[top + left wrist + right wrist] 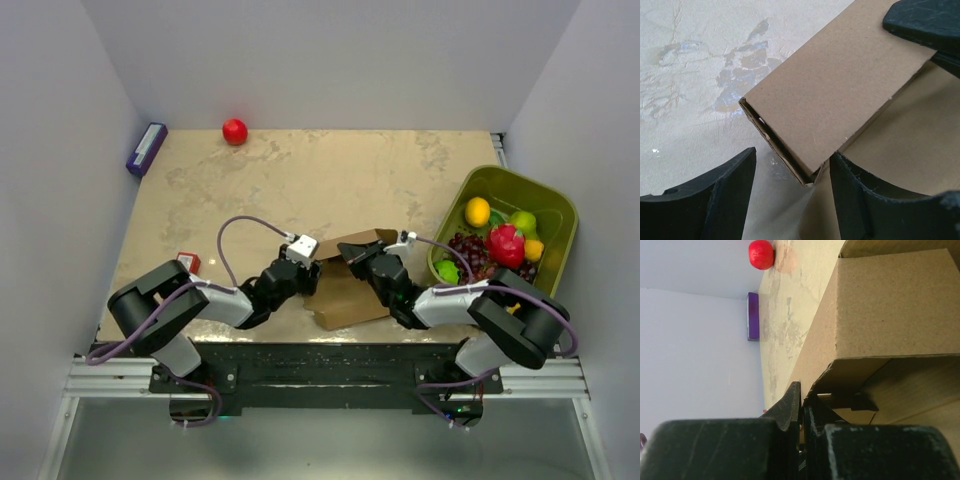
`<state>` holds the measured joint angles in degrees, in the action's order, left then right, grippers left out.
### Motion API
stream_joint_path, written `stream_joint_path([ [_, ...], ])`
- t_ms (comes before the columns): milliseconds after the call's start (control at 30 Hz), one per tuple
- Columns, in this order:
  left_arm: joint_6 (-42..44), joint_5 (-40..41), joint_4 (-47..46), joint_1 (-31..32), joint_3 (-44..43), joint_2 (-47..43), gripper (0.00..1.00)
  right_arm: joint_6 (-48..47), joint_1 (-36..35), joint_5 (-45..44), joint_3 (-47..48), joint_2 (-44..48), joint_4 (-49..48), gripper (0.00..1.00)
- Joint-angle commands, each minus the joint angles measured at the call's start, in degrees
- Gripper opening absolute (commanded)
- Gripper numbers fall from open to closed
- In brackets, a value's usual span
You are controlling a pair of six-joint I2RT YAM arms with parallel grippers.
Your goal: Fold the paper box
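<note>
The paper box (345,298), plain brown cardboard and partly folded up, lies near the table's front edge between my two arms. In the left wrist view one raised wall of the box (840,95) ends in a corner that points in between my left gripper's (792,155) open fingers, and neither finger touches it. My left gripper (308,283) is at the box's left side. My right gripper (356,258) is at the far side of the box. It is shut (802,390) on a thin cardboard edge of the box (890,305), whose open inside shows beside it.
A green basket (560,205) of fruit stands at the right. A red ball (234,131) and a small purple box (146,148) lie at the back left by the wall. A red pack (188,262) lies near the left arm.
</note>
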<state>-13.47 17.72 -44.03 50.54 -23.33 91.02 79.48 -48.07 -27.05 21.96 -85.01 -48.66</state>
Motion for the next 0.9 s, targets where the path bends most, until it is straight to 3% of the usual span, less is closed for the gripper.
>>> stream_joint_path([
  [0,-0.3,7.2,1.4,1.2,-2.5,0.9,0.63,-1.6,-0.1,-1.2,1.7,1.2,10.8,0.0],
  [300,-0.7,10.5,3.8,2.3,-3.8,2.2,0.53,-1.0,-0.2,-1.3,0.5,1.9,12.9,0.0],
  [500,-4.1,16.7,7.5,3.1,-4.8,2.7,0.33,-0.7,-0.2,-1.7,0.1,3.5,14.6,0.0],
  [633,-5.2,17.4,10.4,3.1,-6.1,2.3,0.11,-5.0,-0.2,-2.0,1.0,6.9,16.1,0.02],
  [733,-5.9,16.9,13.3,2.9,-7.5,1.0,0.0,-9.2,-0.2,-2.4,1.5,11.3,17.8,0.18],
  [767,-5.7,15.4,14.1,2.7,-8.0,0.6,0.0,-10.7,-0.2,-2.0,1.6,12.5,18.0,0.33],
  [867,-6.2,10.5,18.8,0.5,-10.5,-0.2,0.0,-17.6,-0.2,-0.3,3.4,18.0,21.1,0.54],
])
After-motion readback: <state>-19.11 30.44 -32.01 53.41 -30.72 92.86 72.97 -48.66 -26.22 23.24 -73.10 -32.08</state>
